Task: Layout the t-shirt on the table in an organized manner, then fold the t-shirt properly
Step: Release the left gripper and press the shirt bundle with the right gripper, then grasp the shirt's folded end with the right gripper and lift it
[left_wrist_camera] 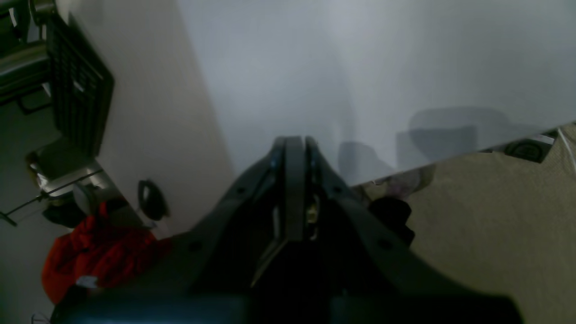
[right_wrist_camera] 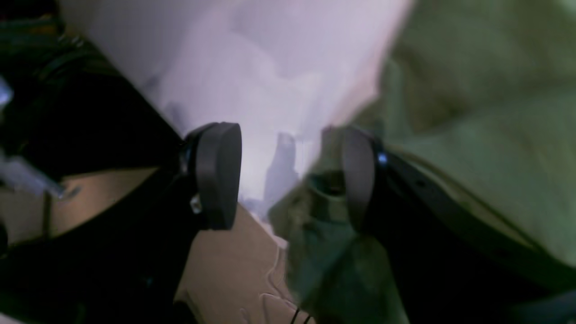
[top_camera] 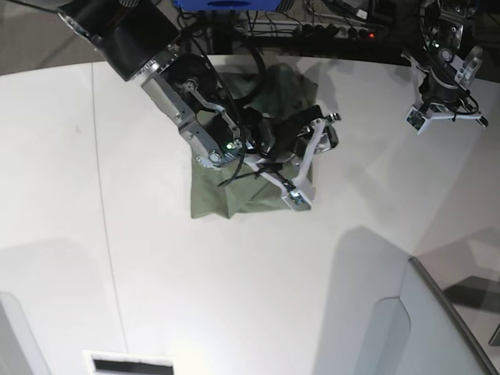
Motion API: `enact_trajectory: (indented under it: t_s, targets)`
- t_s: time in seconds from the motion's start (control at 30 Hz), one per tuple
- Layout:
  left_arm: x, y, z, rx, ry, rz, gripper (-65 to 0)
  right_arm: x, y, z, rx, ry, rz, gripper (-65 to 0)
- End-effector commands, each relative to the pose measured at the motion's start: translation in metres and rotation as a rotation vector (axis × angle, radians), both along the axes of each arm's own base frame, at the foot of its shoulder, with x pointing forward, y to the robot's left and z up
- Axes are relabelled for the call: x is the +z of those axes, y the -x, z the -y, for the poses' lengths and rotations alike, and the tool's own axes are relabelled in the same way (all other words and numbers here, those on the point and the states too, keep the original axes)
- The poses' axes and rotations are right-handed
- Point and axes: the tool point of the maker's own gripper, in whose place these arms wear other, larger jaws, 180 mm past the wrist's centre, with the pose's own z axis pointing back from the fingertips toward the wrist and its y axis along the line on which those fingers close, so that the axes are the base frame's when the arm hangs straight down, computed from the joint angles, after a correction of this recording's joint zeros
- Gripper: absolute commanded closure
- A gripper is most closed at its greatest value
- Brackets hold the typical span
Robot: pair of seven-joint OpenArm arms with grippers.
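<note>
The olive-green t-shirt [top_camera: 226, 195] lies bunched in a rough heap at the back middle of the white table [top_camera: 156, 273]. My right gripper [top_camera: 312, 158] hovers over the heap's right side, open. In the right wrist view, the right gripper [right_wrist_camera: 288, 177] shows a wide gap between its pads; the t-shirt [right_wrist_camera: 472, 112] fills the right side and a fold rests against the right-hand finger [right_wrist_camera: 357, 180]. My left gripper [top_camera: 442, 109] hangs at the back right, away from the shirt. In its own view the left gripper [left_wrist_camera: 294, 144] is shut on nothing above the bare table [left_wrist_camera: 360, 67].
A grey angled panel [top_camera: 437, 328] rises at the front right. Cables and a power strip [top_camera: 336, 19] run behind the table's back edge. Past the table edge in the left wrist view are beige carpet [left_wrist_camera: 495, 216], a black grid-sided object [left_wrist_camera: 76, 90] and red fabric [left_wrist_camera: 99, 256].
</note>
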Motion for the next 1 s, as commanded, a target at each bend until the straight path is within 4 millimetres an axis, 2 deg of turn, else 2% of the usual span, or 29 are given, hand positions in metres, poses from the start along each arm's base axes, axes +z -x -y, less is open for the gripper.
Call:
enact_trajectory:
  t_s: [0.0,0.07,0.2,0.23,0.3,0.4,0.5,0.67,0.83,0.97]
  targets:
    - [0.009,-0.006,-0.005,-0.009,-0.027,0.024,0.0,0.021,-0.011,-0.013,0.021,-0.058,0.049,-33.9]
    - [0.009,-0.006,-0.005,-0.009,-0.027,0.024,0.0,0.024,-0.009,-0.018,0.073,-0.077,0.074,-33.9]
    - [0.002,0.000,-0.012,0.006,-0.034,0.000,0.0,0.050,-0.006,-0.023,0.197,-0.118,0.173,-33.3]
    - [-0.002,0.003,-0.015,0.013,-0.036,-0.013,0.0,0.060,-0.010,-0.017,0.190,-0.111,0.198,-33.3]
    - [-0.009,0.015,-0.028,0.044,-0.049,-0.046,0.0,0.076,-0.018,0.012,0.111,-0.075,0.230,-30.9]
    - [-0.020,0.030,-0.045,0.064,-0.026,-0.046,0.0,0.086,-0.024,0.050,-0.079,-0.064,0.191,-19.1]
    - [-0.023,0.039,-0.053,0.070,0.021,0.003,0.0,0.073,-0.024,0.080,-0.179,-0.081,0.104,-0.9]
    - [-0.018,0.043,-0.064,0.132,0.033,0.060,0.0,0.037,-0.023,0.133,-0.338,-0.030,0.001,-0.3]
    - [-0.018,0.043,-0.065,0.134,0.032,0.061,0.0,0.004,-0.016,0.154,-0.387,0.031,-0.081,-0.2]
    - [-0.018,0.043,-0.064,0.133,0.031,0.060,0.0,-0.021,-0.018,0.166,-0.445,0.057,-0.103,-0.2]
